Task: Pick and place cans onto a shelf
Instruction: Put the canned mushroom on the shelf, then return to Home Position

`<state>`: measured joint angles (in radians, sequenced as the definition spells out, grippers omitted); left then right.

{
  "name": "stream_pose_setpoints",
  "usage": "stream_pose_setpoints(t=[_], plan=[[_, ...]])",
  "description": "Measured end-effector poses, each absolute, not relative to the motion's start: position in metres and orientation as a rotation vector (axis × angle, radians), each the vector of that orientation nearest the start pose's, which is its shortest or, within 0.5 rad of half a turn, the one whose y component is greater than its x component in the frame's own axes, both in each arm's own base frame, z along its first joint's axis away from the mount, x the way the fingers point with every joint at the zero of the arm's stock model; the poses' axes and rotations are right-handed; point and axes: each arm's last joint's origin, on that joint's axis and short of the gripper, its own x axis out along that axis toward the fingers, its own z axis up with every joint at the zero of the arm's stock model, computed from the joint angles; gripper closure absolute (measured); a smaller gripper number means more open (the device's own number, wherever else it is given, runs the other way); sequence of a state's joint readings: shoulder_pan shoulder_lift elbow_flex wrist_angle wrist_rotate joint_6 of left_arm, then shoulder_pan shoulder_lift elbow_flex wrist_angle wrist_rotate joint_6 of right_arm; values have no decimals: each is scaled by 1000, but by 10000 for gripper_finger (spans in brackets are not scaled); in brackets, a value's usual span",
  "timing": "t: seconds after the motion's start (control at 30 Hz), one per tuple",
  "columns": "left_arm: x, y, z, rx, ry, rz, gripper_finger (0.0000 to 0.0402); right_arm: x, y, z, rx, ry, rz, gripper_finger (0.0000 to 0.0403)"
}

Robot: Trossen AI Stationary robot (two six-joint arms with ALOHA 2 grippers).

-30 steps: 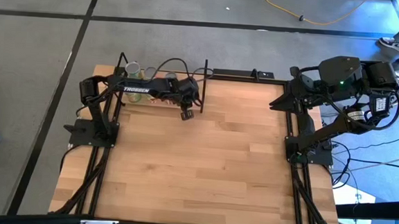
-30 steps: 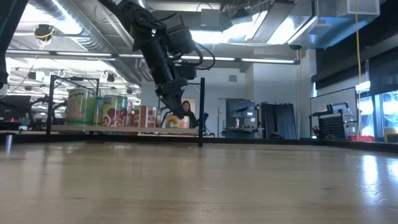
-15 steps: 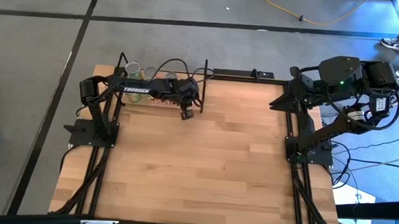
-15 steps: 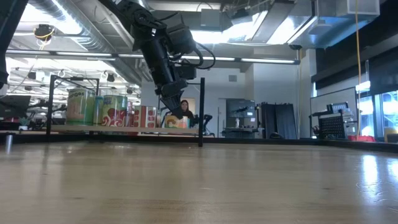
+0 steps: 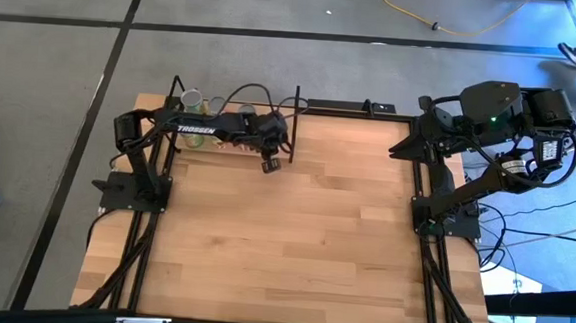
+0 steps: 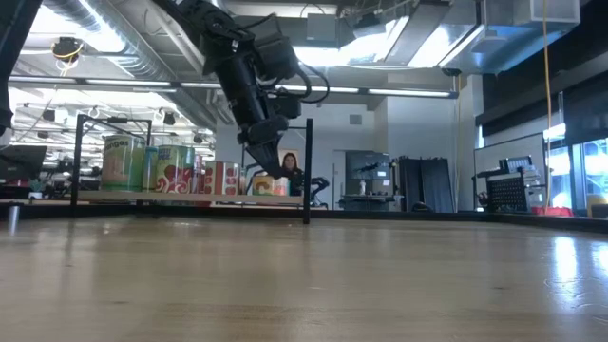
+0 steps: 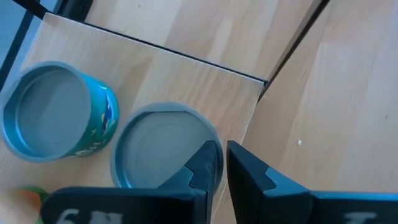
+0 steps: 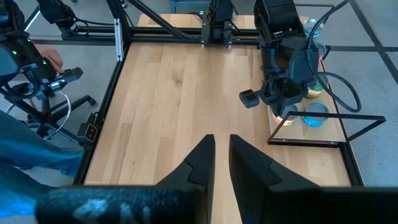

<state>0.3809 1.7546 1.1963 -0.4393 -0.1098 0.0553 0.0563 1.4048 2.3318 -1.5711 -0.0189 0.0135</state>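
Observation:
The shelf [image 6: 190, 197], a light-wood plank in a thin black frame, runs along the table's far left edge. Several cans [image 6: 174, 168] stand on it in a row. The left wrist view shows a blue-labelled can [image 7: 56, 118] and a grey-topped can [image 7: 155, 149] near the plank's right end. My left gripper [image 7: 224, 163] is shut and slants down over that grey-topped can's rim, at the shelf's right end [image 5: 271, 163]. My right gripper [image 8: 222, 149] is slightly open and held high at the table's far right, with nothing between its fingers. My left gripper's fingertips [image 7: 208, 163] stand over the rim of the grey-topped can [image 7: 186, 121], slanting down from above. I cannot tell whether they touch it. The can stands upright on the plank.
The black upright rod [image 6: 307, 171] of the shelf frame stands just right of my left gripper. A wide stretch of wooden tabletop [image 5: 293, 242] lies between the arms. A person sits in the room behind the table [image 6: 285, 171], and a blue trouser leg shows beside the table.

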Motion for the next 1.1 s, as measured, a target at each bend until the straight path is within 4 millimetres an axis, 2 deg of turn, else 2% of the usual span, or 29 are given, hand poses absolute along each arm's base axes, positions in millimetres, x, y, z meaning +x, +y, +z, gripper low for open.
stream_pose_setpoints(t=[0.47,0.63,0.83,1.0,1.1], plan=[[343,135,243,-57,1031,395,369,152,9,538,0,645,69,353],[356,121,284,-25,980,348,369,150,9,539,-47,636,86,353],[363,108,340,49,872,243,369,137,8,542,-67,606,91,353],[350,102,375,53,907,125,369,126,8,545,-98,580,98,353],[340,96,389,65,967,137,370,125,8,545,-100,578,98,353]])
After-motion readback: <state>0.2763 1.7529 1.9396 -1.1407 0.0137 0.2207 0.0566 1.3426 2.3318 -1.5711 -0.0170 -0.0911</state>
